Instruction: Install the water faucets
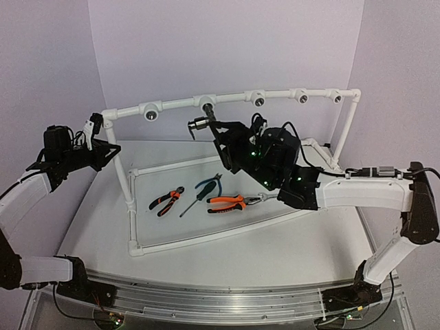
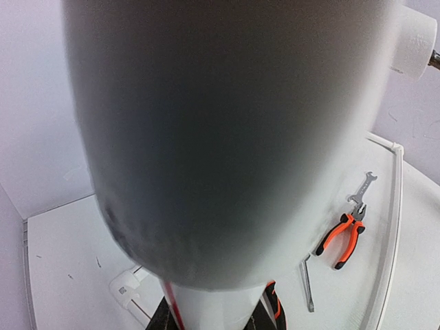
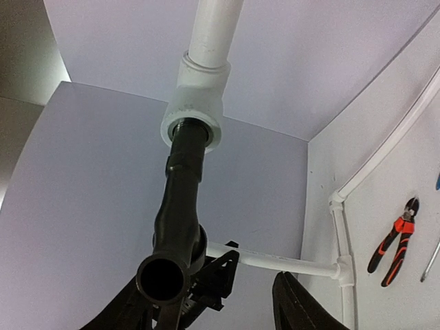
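The small black plastic tap sits in the white tee socket at 12 o'clock; the right gripper fingers stand released around it. The left gripper clamps the white pipe frame at 9 o'clock, probably steadying it.

Black faucet seated in white tee socket, upper centre (open spout end nearest lens), hanging down-left.

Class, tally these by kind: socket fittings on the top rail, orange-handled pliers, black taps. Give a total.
Socket fittings on the top rail: 5
Orange-handled pliers: 2
Black taps: 1
Total: 8
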Robot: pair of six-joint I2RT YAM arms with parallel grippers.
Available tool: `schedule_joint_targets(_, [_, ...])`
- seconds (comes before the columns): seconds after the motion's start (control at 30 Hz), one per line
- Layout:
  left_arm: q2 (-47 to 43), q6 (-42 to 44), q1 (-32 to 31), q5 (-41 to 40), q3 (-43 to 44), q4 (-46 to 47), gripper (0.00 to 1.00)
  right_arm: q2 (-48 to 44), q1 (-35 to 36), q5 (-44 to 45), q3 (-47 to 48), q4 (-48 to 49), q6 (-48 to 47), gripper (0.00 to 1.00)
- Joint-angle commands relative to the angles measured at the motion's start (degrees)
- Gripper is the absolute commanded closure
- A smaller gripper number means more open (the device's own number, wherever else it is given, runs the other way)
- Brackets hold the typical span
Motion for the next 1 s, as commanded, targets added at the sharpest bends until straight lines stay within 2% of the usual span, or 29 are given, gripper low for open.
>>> schedule_joint_targets(0.0, [2.1, 0.7, -0.4, -3.1, -0.8, -11.0, 1.0, -7.3, -0.6, 0.6, 5.9, -21.9, -15.4, 0.38])
schedule_joint_targets(0.07, [2.2, 0.7, -0.4, -3.2, -0.9, -10.8, 1.0, -8.7, 0.4, 4.5, 12.5, -38.2, -26.3, 0.36])
schedule_joint_targets(0.13, [2.1, 0.7, -0.4, -3.2, -0.9, -10.9, 1.0, -8.7, 1.7, 8.5, 18.5, -49.7, -37.8, 0.35])
schedule_joint_targets(0.2, [2.1, 0.8, -0.4, -3.2, -0.8, -10.9, 1.0, -7.7, 3.1, 13.1, 24.1, -57.7, -48.3, 0.34])
schedule_joint_targets(0.3, [2.1, 1.0, -0.4, -3.2, -0.6, -11.0, 1.0, -3.4, 6.7, 19.7, 32.7, -63.5, -69.3, 0.29])
schedule_joint_targets(0.43, [1.9, 1.0, -0.4, -3.2, -0.5, -11.1, 1.0, 4.9, 11.6, 30.7, 40.1, -64.4, -104.8, 0.25])
schedule_joint_targets(0.5, [1.9, 1.0, -0.4, -3.3, -0.6, -11.2, 1.0, 8.0, 12.4, 34.3, 40.1, -62.1, -122.4, 0.24])
schedule_joint_targets(0.67, [1.9, 0.9, -0.4, -3.4, -0.5, -11.2, 1.0, 10.1, 12.6, 32.8, 32.9, -38.1, -154.7, 0.2])
schedule_joint_targets(0.8, [1.9, 1.0, -0.4, -3.4, -0.4, -11.1, 1.0, 13.2, 12.1, 32.5, 36.2, -35.9, -161.0, 0.21])
schedule_joint_targets(0.97, [2.1, 1.1, -0.4, -3.3, -0.2, -11.1, 1.0, 15.0, 10.7, 32.6, 37.1, -35.8, -162.8, 0.23])
